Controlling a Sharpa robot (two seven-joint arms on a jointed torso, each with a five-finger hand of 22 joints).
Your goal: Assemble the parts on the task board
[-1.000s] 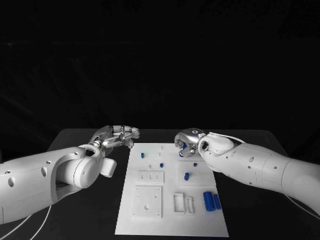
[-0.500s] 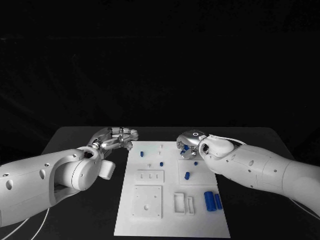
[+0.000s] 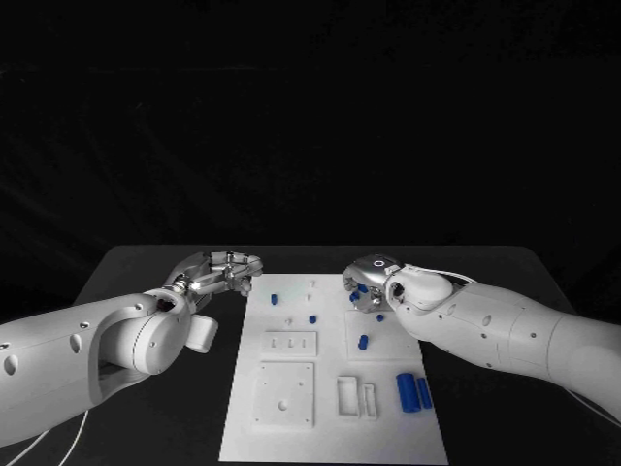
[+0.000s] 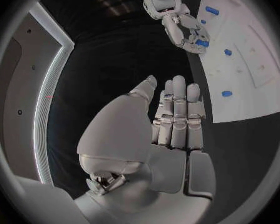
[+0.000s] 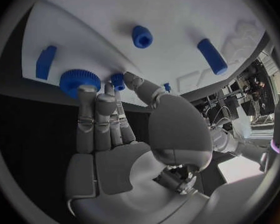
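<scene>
The white task board point(image 3: 305, 435) lies in the middle of the black table. My right hand point(image 3: 368, 281) hovers low over its far right corner. In the right wrist view its thumb and a finger close around a small blue part point(image 5: 118, 79), and another fingertip touches a blue gear point(image 5: 71, 82) standing on the board point(image 5: 177, 15). The left wrist view shows the same right hand point(image 4: 180, 27) curled over a blue piece point(image 4: 202, 43). My left hand point(image 3: 222, 271) hangs beside the board's far left corner with its fingers point(image 4: 179, 115) straight and together, holding nothing.
Two blue cylinders point(image 3: 412, 391) lie at the board's near right, and a blue peg point(image 3: 363, 342) stands mid-board. Small blue pieces point(image 3: 276, 301) dot the far half. Near the right hand are a blue cap point(image 5: 142, 36), a cylinder point(image 5: 212, 56) and a block point(image 5: 45, 62).
The whole picture has shifted a little. My right hand has sunk slightly closer to the board's far right corner. The left hand has stayed near the far left corner.
</scene>
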